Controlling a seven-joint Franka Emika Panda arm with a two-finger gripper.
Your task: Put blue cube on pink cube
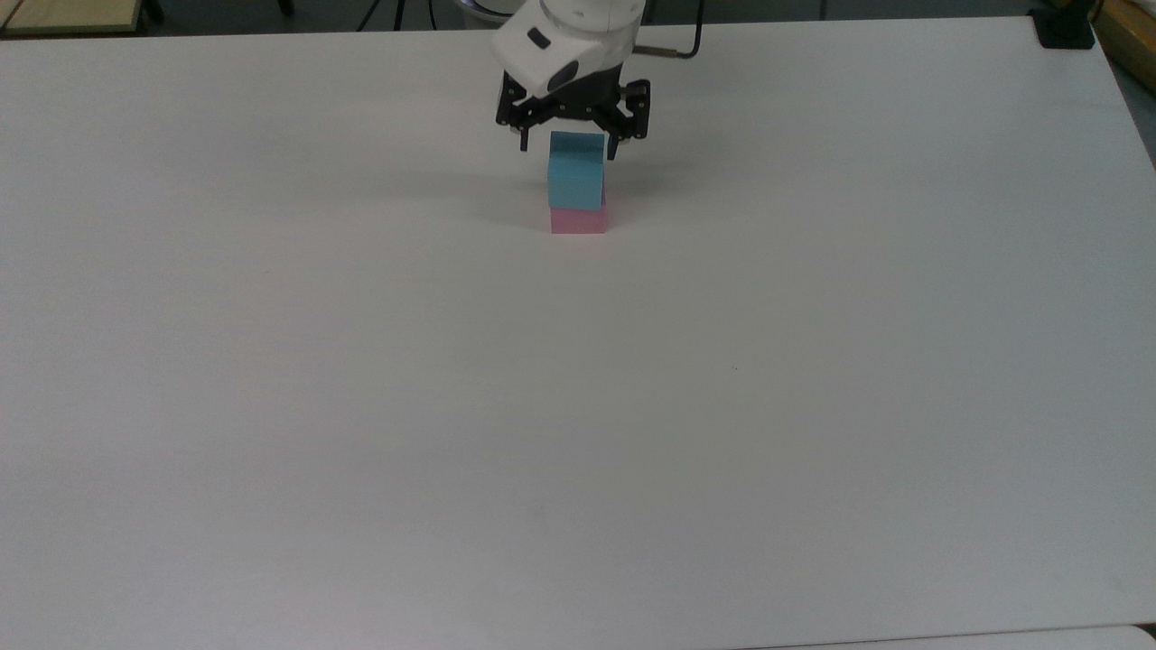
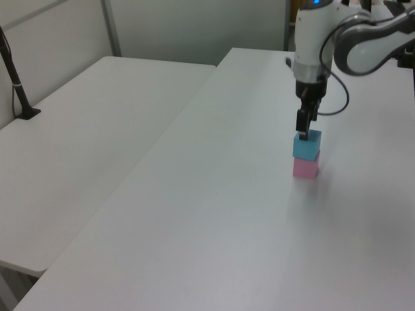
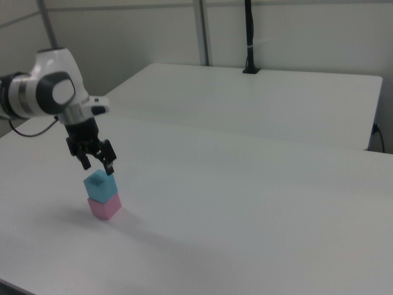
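The blue cube (image 1: 575, 181) (image 2: 306, 145) (image 3: 100, 185) rests squarely on the pink cube (image 1: 578, 222) (image 2: 305, 169) (image 3: 104, 207) on the white table (image 1: 578, 406). My gripper (image 1: 568, 147) (image 2: 303, 133) (image 3: 98, 167) hangs just above the blue cube, open, its black fingers spread wider than the cube and holding nothing. In the right view the fingertips (image 3: 110, 169) are clear of the cube's top face.
A second white table (image 2: 84, 136) (image 3: 258, 101) stands beside this one. A black post (image 2: 16, 84) (image 3: 250, 37) rises from it. A black clamp (image 1: 1066, 27) sits at the far right corner in the top view. A cable (image 1: 686, 54) trails from the wrist.
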